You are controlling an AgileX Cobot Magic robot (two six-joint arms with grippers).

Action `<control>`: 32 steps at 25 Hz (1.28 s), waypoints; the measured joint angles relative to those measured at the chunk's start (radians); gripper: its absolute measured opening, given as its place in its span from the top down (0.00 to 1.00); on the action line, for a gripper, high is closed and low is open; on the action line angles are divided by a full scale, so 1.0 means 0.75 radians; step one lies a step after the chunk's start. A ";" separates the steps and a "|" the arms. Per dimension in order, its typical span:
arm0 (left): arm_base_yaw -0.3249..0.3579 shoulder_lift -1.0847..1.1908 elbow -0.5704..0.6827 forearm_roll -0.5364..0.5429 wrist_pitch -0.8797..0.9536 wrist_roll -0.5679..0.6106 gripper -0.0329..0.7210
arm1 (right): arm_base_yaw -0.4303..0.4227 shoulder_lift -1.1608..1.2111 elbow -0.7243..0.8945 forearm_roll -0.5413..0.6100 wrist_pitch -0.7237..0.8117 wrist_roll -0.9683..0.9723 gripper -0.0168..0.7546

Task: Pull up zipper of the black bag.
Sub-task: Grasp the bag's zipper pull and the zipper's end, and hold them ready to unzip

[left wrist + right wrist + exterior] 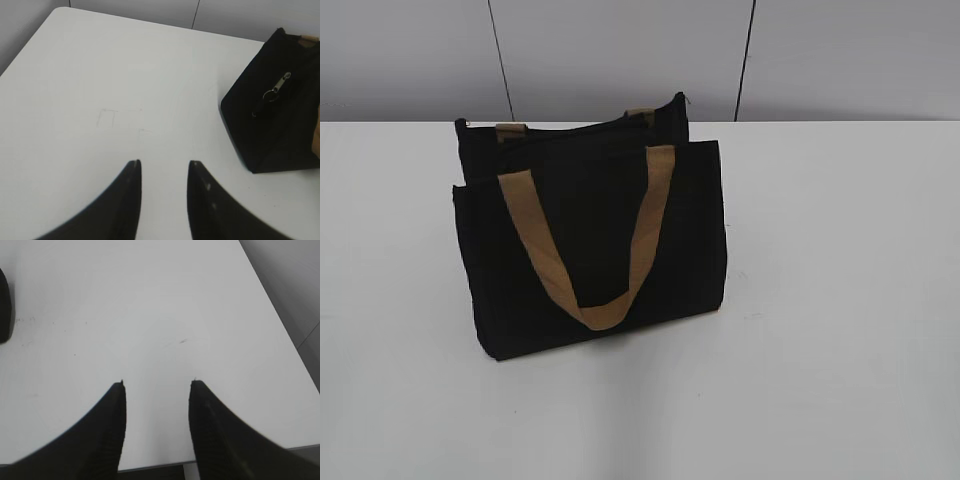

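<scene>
While the left hand (164,167) and right hand (157,386) hang open above the table (125,75), well apart from the black bag (590,240), its zipper (278,87) sits ungrasped; nothing looks started.

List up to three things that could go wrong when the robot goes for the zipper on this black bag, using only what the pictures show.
1. The zipper pull is small and hangs on the black bag's end face; the open left gripper could miss it.
2. The bag stands free on the white table, so pulling may drag or tip it.
3. The tan strap could snag.
</scene>
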 joint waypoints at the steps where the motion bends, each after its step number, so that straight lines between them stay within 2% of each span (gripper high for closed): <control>1: 0.000 0.000 0.000 0.000 0.000 0.000 0.64 | 0.000 0.000 0.000 0.000 0.000 0.000 0.55; 21: 0.000 0.008 -0.002 0.000 -0.001 0.000 0.64 | 0.000 0.000 0.000 0.000 0.000 0.000 0.55; 24: 0.000 0.062 -0.043 0.000 -0.067 0.007 0.59 | 0.000 0.000 0.000 0.000 0.000 0.000 0.55; 26: 0.000 0.121 -0.083 -0.022 -0.153 0.055 0.52 | 0.000 0.000 0.000 0.000 0.000 0.000 0.55; 29: -0.003 0.226 -0.103 -0.094 -0.324 0.137 0.43 | 0.000 0.000 0.000 0.000 0.000 0.000 0.55; 32: -0.017 0.337 -0.103 -0.173 -0.512 0.189 0.39 | 0.000 0.000 0.000 0.000 0.000 0.000 0.55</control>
